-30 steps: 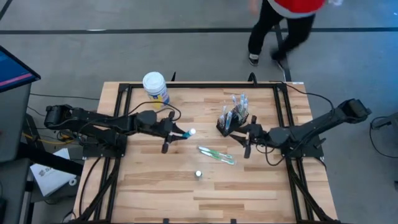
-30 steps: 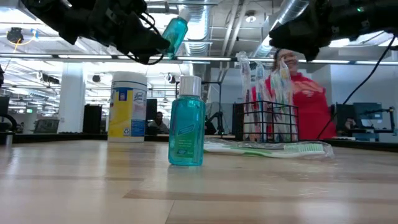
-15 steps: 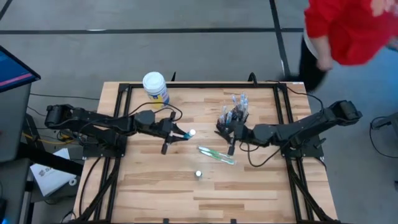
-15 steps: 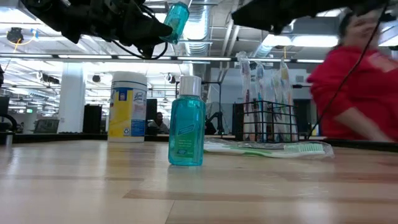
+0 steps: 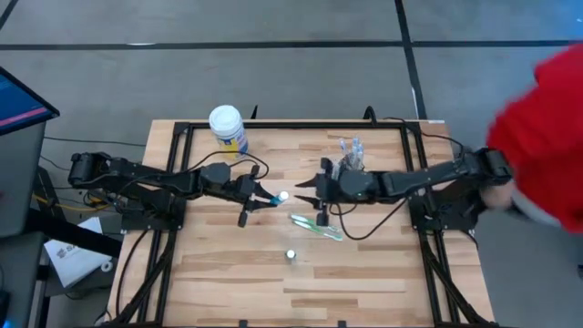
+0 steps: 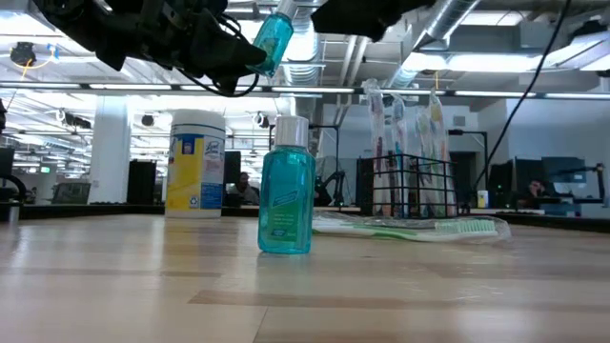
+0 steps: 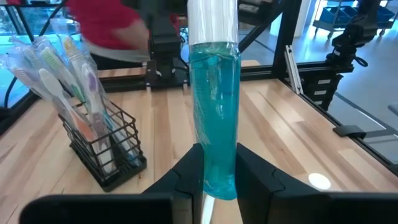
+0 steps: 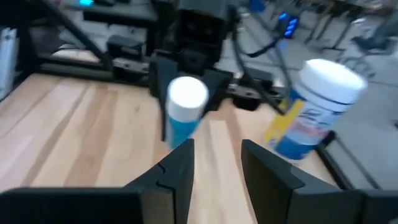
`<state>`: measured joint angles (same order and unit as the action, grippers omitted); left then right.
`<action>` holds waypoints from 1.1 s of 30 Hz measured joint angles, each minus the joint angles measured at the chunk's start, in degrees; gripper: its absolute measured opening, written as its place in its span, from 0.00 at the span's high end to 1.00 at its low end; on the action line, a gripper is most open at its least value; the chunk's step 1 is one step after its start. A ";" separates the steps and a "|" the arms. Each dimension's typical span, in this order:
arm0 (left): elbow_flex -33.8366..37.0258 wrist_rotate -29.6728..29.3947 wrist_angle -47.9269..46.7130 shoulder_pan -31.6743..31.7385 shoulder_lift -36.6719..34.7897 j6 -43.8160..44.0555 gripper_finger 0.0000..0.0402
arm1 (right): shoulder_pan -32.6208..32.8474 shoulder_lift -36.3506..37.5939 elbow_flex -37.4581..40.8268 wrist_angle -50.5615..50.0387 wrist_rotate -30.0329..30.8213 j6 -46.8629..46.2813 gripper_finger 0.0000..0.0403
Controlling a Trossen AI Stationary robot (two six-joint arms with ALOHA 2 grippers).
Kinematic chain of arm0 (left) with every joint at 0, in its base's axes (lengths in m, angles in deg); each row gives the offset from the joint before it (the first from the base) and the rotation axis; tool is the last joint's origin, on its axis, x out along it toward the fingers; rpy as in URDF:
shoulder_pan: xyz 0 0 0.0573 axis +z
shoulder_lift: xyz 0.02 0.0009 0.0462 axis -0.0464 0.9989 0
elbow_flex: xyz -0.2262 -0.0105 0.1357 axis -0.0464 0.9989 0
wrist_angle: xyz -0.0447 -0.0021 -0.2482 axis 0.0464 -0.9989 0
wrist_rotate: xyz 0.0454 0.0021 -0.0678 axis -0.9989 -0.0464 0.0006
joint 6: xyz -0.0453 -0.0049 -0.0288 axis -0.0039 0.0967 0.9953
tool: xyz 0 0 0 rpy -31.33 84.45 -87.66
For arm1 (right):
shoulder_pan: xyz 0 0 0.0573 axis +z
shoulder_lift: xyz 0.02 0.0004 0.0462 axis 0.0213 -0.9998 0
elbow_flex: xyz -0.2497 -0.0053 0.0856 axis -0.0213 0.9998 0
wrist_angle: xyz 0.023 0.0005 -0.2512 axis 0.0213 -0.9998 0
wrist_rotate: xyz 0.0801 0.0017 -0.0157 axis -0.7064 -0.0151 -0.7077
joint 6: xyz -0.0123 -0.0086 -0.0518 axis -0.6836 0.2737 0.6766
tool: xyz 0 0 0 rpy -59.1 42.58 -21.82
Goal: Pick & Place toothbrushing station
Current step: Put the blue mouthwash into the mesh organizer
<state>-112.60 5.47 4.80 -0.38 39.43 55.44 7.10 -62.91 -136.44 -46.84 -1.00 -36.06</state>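
both arms were dark, near-black, built of slim jointed segments with chunkier rounded housings at the joints, seen from above. each sprang from a bulky black base at its own table edge. thin black cables looped loosely off the arms, one curling beside the left forearm, another sagging under the right forearm. the left gripper (image 7: 219, 177) had two matte black, blocky fingers with angled, faceted inner faces, set on a flat black crossbar. the right gripper (image 8: 216, 163) showed the same pair of dark wedge-shaped fingers on a broad black bar. at the right edge, a person's red garment (image 5: 547, 137) showed, blurred.
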 joint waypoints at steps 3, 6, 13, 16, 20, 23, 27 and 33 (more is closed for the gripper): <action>0.00 0.00 -0.02 0.00 0.01 0.00 0.85 | -0.77 -2.53 -4.07 -4.78 -4.25 -0.75 0.69; 0.00 0.00 -0.34 0.00 0.01 0.00 0.85 | -1.22 -4.64 -7.78 -10.39 -8.11 -0.90 0.69; 0.00 1.50 -0.67 0.00 0.30 0.00 0.85 | -2.23 -7.71 -14.89 -18.28 -10.45 -0.90 0.67; 0.00 2.60 -0.81 -0.02 0.30 -0.02 0.85 | -2.52 -8.18 -16.55 -19.77 -12.45 -0.57 0.64; 0.00 2.64 -0.86 -0.02 0.30 -0.09 0.85 | -3.10 -9.55 -17.85 -20.30 -12.94 -0.52 0.59; 0.00 2.60 -0.80 -0.02 0.30 -0.04 0.85 | -3.27 -9.28 -18.47 -19.42 -12.96 -0.50 0.55; 0.01 2.56 -0.87 0.00 0.31 -0.34 0.85 | -3.30 -9.48 -18.36 -19.72 -12.94 -0.37 0.52; 0.02 2.57 -0.86 0.02 0.30 -0.42 0.85 | -3.09 -9.41 -18.36 -19.59 -12.98 -0.42 0.52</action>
<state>-112.58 8.04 3.94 -0.36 39.73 55.02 4.01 -72.31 -154.80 -66.43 -13.99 -36.48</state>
